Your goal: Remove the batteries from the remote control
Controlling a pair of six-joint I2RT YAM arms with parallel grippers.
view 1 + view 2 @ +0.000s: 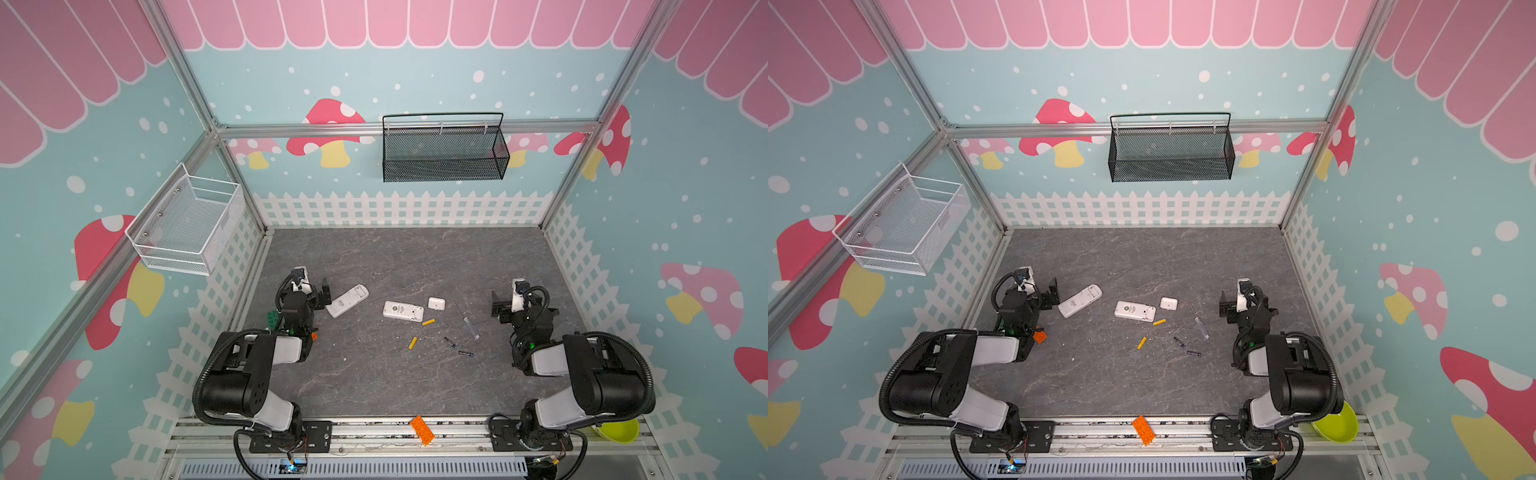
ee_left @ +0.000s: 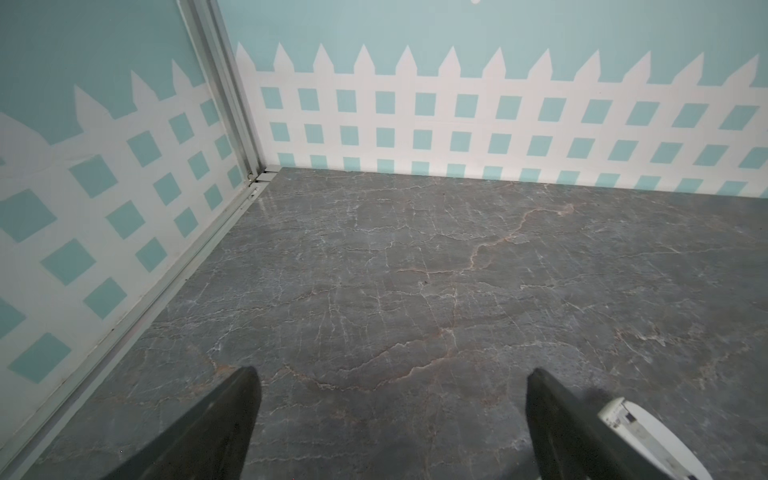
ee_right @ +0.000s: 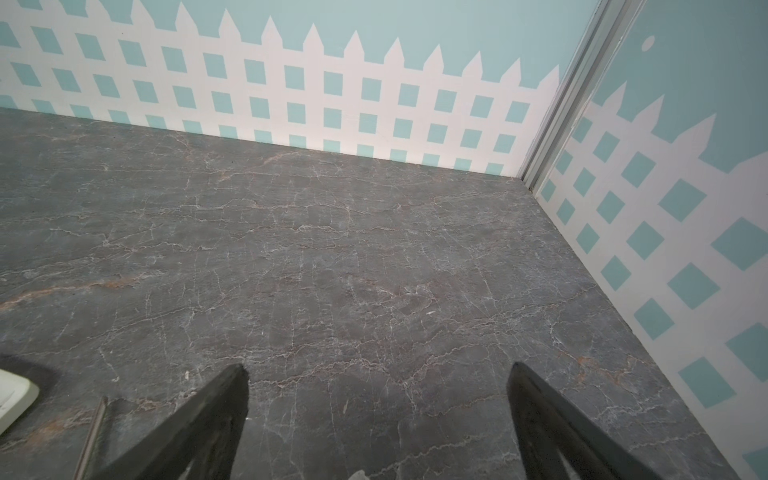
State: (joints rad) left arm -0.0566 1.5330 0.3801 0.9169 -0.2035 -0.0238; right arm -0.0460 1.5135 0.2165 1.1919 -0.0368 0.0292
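A white remote control (image 1: 403, 311) lies back up mid-table with its compartment open; its small white cover (image 1: 436, 303) rests beside it. In both top views two yellow batteries (image 1: 428, 322) (image 1: 412, 343) and two black batteries (image 1: 450, 342) (image 1: 466, 353) lie loose on the table in front of it. A second white remote (image 1: 348, 300) (image 2: 648, 436) sits right beside my left gripper (image 1: 323, 293) (image 2: 392, 372), which is open and empty. My right gripper (image 1: 496, 305) (image 3: 377, 368) is open too, over bare table right of the clear-handled screwdriver (image 1: 467, 322).
A black mesh basket (image 1: 444, 149) hangs on the back wall and a white wire basket (image 1: 187, 224) on the left wall. An orange brick (image 1: 422, 430) lies on the front rail, a green bowl (image 1: 617, 430) at front right, a green brick (image 1: 272, 320) by the left arm.
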